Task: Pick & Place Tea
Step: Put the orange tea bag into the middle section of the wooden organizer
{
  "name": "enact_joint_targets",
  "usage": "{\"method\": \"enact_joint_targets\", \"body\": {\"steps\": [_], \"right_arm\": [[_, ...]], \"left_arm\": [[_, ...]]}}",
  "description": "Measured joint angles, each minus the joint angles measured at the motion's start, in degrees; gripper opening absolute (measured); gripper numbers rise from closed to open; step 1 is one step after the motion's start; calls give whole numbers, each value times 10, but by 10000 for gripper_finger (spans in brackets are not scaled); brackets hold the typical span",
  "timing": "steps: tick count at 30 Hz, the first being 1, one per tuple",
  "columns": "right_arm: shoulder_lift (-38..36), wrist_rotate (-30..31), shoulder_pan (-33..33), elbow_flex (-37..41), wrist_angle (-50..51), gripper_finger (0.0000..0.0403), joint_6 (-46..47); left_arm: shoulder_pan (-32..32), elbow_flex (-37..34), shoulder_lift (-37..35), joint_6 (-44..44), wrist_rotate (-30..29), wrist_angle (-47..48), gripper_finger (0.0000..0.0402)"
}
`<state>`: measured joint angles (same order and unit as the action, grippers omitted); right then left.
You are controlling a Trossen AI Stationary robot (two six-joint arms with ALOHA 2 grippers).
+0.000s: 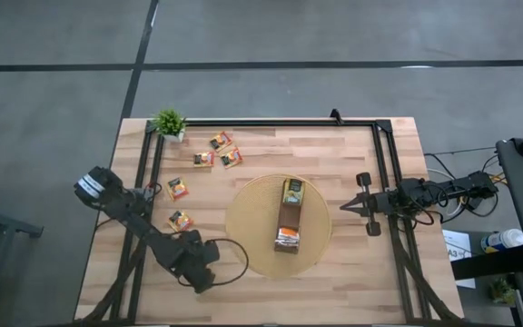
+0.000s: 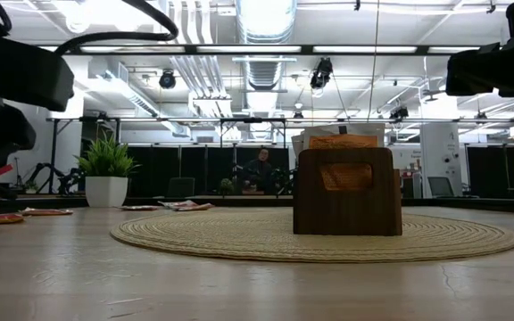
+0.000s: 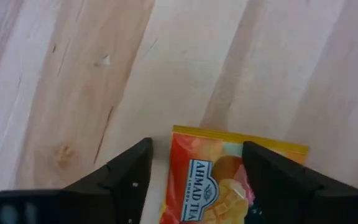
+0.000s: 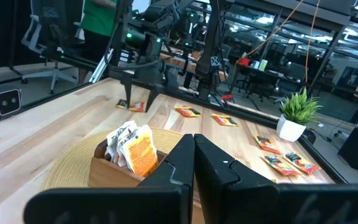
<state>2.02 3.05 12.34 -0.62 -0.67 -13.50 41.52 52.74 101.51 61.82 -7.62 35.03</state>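
**A:** ok so what's the left claw [image 3: 194, 171] doing? Looks like it's hanging wide open right over an orange tea sachet [image 3: 229, 180] with nothing gripped, one finger [image 3: 126, 171] on each side of it.

**B:** yeah, I'm guessing it's straddling it like that so it can pinch the sachet flat off the desk [image 1: 352, 150]. That one's lying in the desk's front left part. Three of the other loose sachets [image 1: 218, 150] are sitting up toward the far left corner, by the little potted plant [image 1: 169, 123].

**A:** and the right claw [image 4: 194, 168]?

**B:** fully closed, empty, parking near the right edge and pointing in at the round woven mat [image 1: 243, 227]. Probably just staying out of the way.

**A:** the brown box [image 1: 289, 227] on the mat is already carrying a few sachets, right?

**B:** yep, standing upright in it. Can't count them though, they're overlapping. Also the wrist cam is cutting off the lower half of the target sachet, so I can't tell whether the fingertips are touching the desk yet.
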Motion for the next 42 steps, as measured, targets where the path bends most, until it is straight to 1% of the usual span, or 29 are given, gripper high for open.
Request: {"method": "enact_joint_targets", "body": {"steps": [2, 4, 10, 11, 15, 18, 22, 24, 27, 30, 33, 36, 42], "right_arm": [[0, 0, 0, 0, 0, 8, 0], [0, 0, 0, 0, 0, 8, 0], [0, 0, 0, 0, 0, 9, 0], [0, 0, 0, 0, 0, 8, 0], [0, 0, 0, 0, 0, 8, 0], [0, 0, 0, 0, 0, 8, 0], [0, 0, 0, 0, 0, 8, 0], [0, 0, 0, 0, 0, 8, 0], [0, 0, 0, 0, 0, 8, 0], [0, 0, 0, 0, 0, 8, 0], [0, 0, 0, 0, 0, 9, 0], [0, 0, 0, 0, 0, 8, 0], [0, 0, 0, 0, 0, 9, 0]], "left_arm": [[-2, 3, 8, 0, 0, 3, 221], [-5, 5, 9, 1, 1, 7, 182], [-17, 5, -16, 33, -14, 7, 33], [-20, 5, -24, 45, -16, 7, 20], [-23, 5, -56, 63, -37, 8, 14], [-24, 3, -77, 64, -79, -5, 9], [-24, 4, -106, 52, -152, -76, 4], [-24, 4, -115, 32, -190, -121, 3], [-27, 4, -131, -16, -252, -198, 2], [-35, 4, -141, -73, -294, -258, 1], [-51, 4, -149, -140, -319, -304, 1], [-74, 4, -151, -191, -331, -335, 1], [-130, 4, -143, -268, -334, -422, 1]]}}
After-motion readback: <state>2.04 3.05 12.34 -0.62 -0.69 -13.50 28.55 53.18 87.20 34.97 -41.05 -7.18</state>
